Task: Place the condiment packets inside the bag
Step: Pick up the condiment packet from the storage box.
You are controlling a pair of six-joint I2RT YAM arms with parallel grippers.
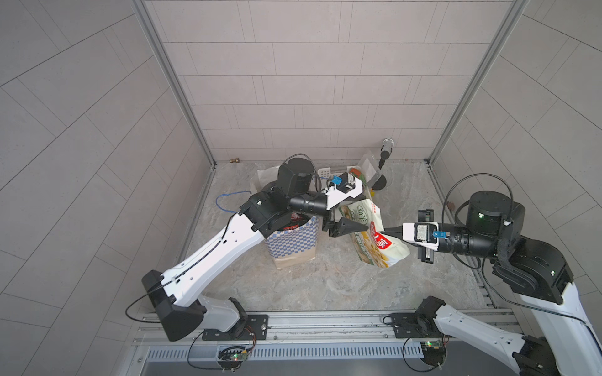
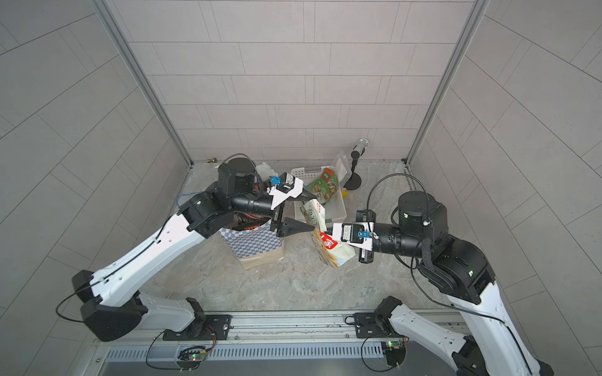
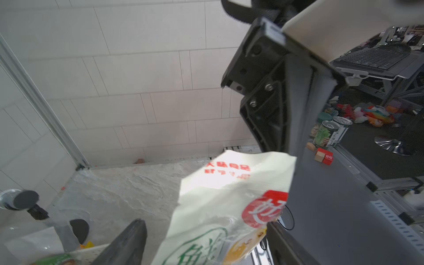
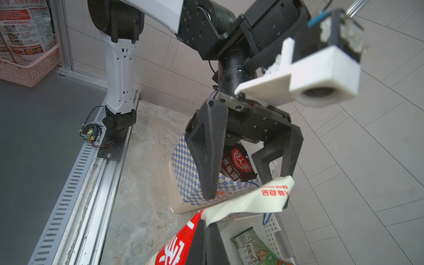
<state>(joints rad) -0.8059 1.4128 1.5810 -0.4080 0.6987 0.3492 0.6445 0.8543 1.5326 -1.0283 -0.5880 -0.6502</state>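
Packet (image 1: 391, 252) hangs pinched in the right tool (image 1: 388, 231). Left tool (image 1: 364, 211) stands spread around its other end, beside the bag (image 1: 293, 244).

The left arm (image 1: 228, 241) leans across the mouth of the bag (image 1: 293, 250), covering much of it, a cream packet (image 1: 391, 254) fills the gap between left hand (image 1: 356, 211) and right hand (image 1: 392, 231), and open surface (image 1: 325, 286) lies in front.

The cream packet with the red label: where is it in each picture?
In a top view: cream packet, right of centre.
In a top view: packet, near centre.
Left wrist: packet, close up.
Right wrist: packet, by left hand.
Landmark: checked bag, not in left wrist.
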